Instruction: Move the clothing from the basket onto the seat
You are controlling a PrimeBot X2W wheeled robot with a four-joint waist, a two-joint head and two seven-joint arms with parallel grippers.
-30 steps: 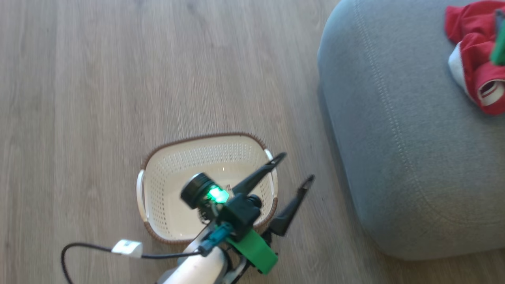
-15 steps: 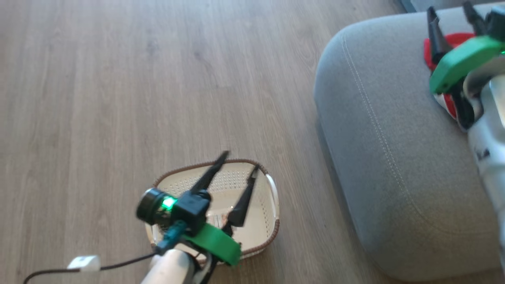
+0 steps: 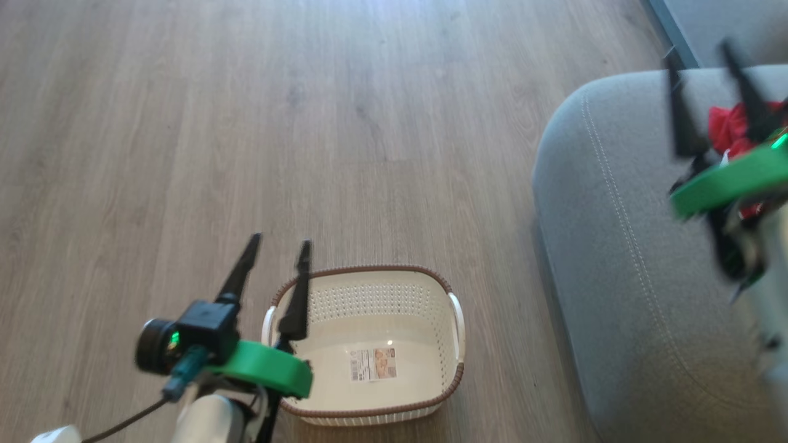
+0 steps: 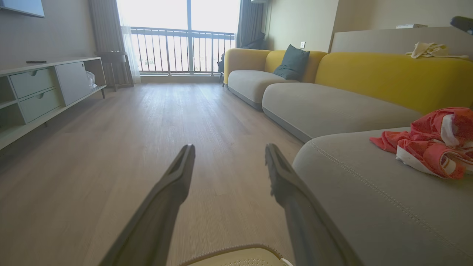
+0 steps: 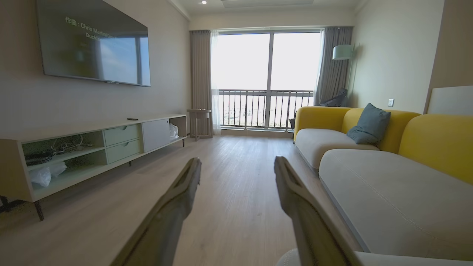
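The left gripper (image 3: 281, 240) is seen with its two long dark fingers spread apart and nothing held between them; the same open gap is shown in the left wrist view (image 4: 230, 146), where only the pale wood-plank floor (image 4: 111, 147) is framed between the jaws. The small cream plastic basket with perforated sides and a brown woven-look rim (image 3: 363, 301) is placed on the floor to the right of these jaws. In the head view its left rim and white handle are overlapped by the right-hand finger, and its bare bottom with a label sticker (image 3: 373, 364) is exposed. A curve of the basket rim (image 4: 236, 255) is seen below the finger bases in the wrist view. The right gripper (image 3: 699, 54) is also held open, its fingers parted and empty, as is confirmed in the right wrist view (image 5: 237, 159). It is raised over the large grey fabric-upholstered seat with a pale double stitch line (image 3: 615, 246), though its outline is blurred. The bright red clothing with white trim (image 3: 723, 126) is laid on the seat, glimpsed between and just behind the right jaws in the head view. From the left jaws it is found well off to the right, bunched on the cushion top (image 4: 432, 144).
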